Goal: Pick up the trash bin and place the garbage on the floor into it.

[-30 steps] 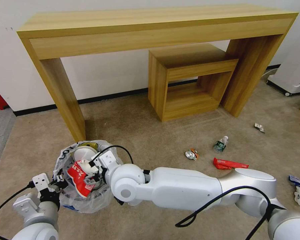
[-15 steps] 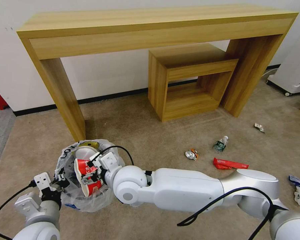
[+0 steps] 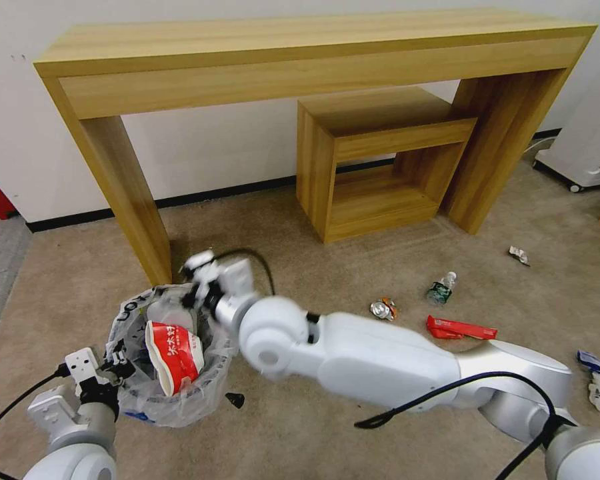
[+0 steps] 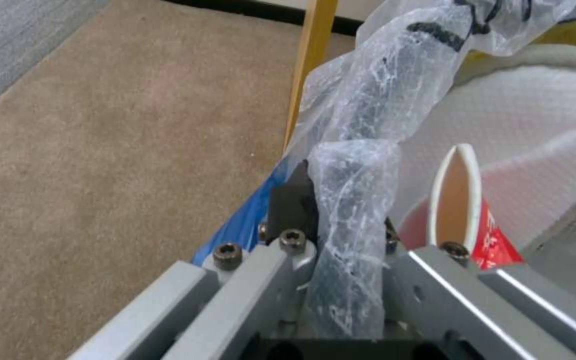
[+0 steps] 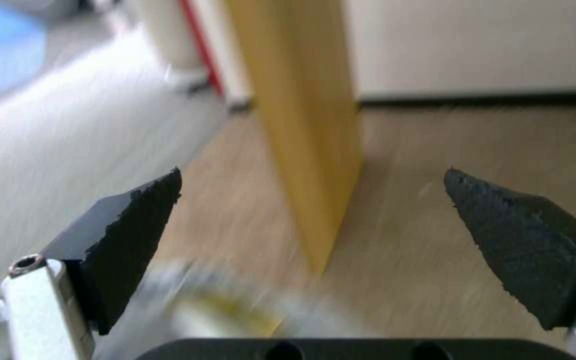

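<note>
Left end effector is pinching the trash bin's bag rim, its dark lettering unreadable. A red carton with white characters is sitting inside. Right end effector is hovering above, fingers spread, empty. Bottle and can are lying on the floor.

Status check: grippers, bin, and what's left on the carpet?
Left gripper shut on trash bin rim. Right gripper open, empty. Red carton in bin. Crushed can, bottle on floor.
</note>
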{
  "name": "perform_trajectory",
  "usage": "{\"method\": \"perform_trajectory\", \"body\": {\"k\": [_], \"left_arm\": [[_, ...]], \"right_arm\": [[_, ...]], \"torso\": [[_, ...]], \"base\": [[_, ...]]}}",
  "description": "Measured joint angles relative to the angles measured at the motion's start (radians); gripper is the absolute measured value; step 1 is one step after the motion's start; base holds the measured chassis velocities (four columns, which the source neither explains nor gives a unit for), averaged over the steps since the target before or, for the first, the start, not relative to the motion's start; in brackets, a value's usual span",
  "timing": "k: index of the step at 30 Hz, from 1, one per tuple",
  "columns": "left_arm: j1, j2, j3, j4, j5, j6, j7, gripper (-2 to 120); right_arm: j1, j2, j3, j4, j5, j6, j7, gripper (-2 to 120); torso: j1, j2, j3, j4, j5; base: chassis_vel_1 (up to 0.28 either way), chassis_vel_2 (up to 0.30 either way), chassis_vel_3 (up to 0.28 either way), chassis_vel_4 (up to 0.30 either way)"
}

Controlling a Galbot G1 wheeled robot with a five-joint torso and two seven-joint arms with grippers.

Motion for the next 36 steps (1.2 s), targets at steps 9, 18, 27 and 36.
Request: {"method": "perform_trajectory", "body": {"k": [9,18,27,36], "left_arm": [[0.001,0.001,-0.002,-0.002,-0.001,0.004,-0.004,1],[0.013,-0.003,-0.015,-0.023,0.003,0.004,-0.005,1],[0.014,-0.001,-0.013,-0.029,0.008,0.004,-0.006,1],[0.021,0.007,-0.007,-0.039,0.010,0.004,-0.002,1]], "right_arm": [[-0.124,-0.160,0.299,0.029,-0.114,0.145,-0.094,100],[-0.358,-0.311,0.678,0.114,-0.156,0.179,-0.156,100],[-0.655,-0.378,0.964,0.202,-0.210,0.213,-0.179,100],[-0.891,-0.387,1.144,0.235,-0.255,0.239,-0.176,100]], "torso": [[0.000,0.000,0.000,-0.0005,0.0001],[0.000,0.000,0.000,-0.0002,0.0003],[0.000,0.000,0.000,-0.0005,0.0006],[0.000,0.000,0.000,-0.0002,0.0002]], "base": [[0.000,0.000,0.000,0.000],[0.000,0.000,0.000,0.000],[0.000,0.000,0.000,0.000],[0.000,0.000,0.000,0.000]]}}
